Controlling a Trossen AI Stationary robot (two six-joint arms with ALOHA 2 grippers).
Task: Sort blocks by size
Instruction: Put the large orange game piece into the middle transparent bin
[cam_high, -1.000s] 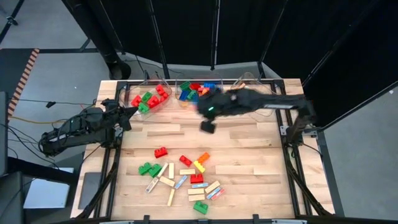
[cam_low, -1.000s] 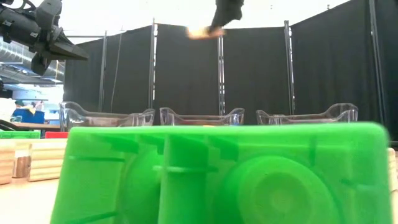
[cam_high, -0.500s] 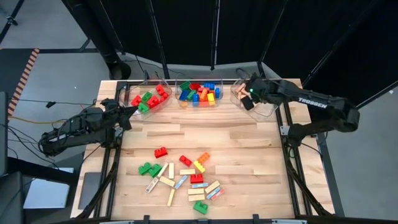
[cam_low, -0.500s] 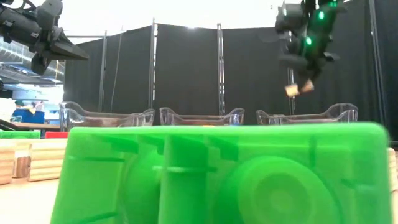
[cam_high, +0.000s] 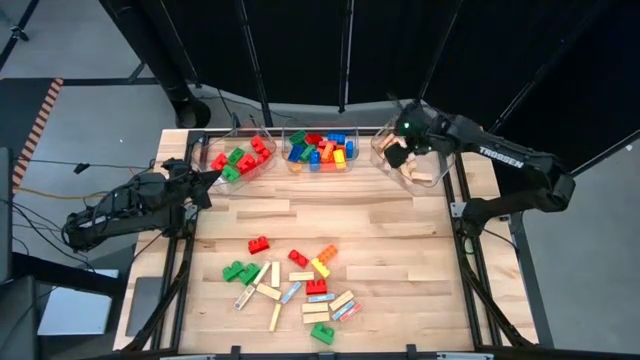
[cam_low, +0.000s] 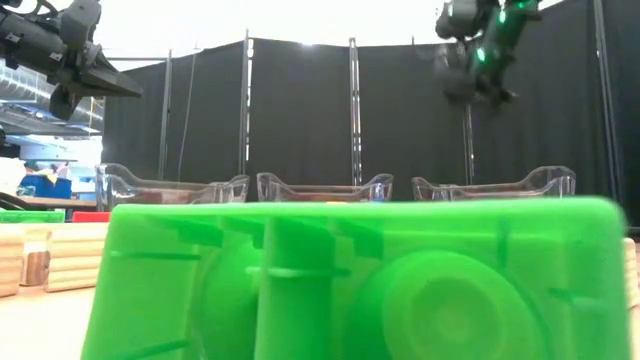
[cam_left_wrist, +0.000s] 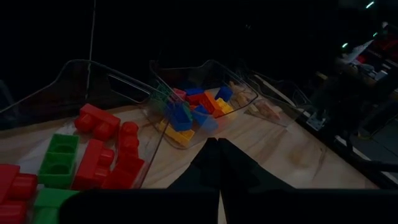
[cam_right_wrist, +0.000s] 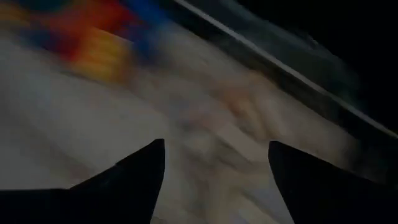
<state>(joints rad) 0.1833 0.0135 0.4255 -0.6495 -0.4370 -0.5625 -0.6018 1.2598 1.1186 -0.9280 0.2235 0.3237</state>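
Loose blocks (cam_high: 292, 283), coloured bricks and tan bars, lie in a heap on the near half of the table. One green brick (cam_low: 350, 285) fills the foreground of the low view. My right gripper (cam_high: 400, 148) hangs open above the right clear bin (cam_high: 432, 180), fingers slanting down, nothing between them (cam_right_wrist: 214, 146). Tan bars (cam_high: 415, 172) lie in that bin. My left gripper (cam_high: 207, 183) waits shut at the table's left edge, near the left bin (cam_high: 240, 158), pointing across the bins (cam_left_wrist: 216, 142).
The left bin holds large red and green bricks (cam_left_wrist: 93, 146). The middle bin (cam_high: 320, 150) holds small mixed bricks. All three bins stand in a row along the far edge. A bare strip of wooden table (cam_high: 330, 215) lies between the bins and the heap.
My right gripper has swung from in front of the middle bin toward the table's right edge, sinking and rolling, and now hangs over the right bin. The tan bar that showed at its fingertips half a second ago is no longer there.
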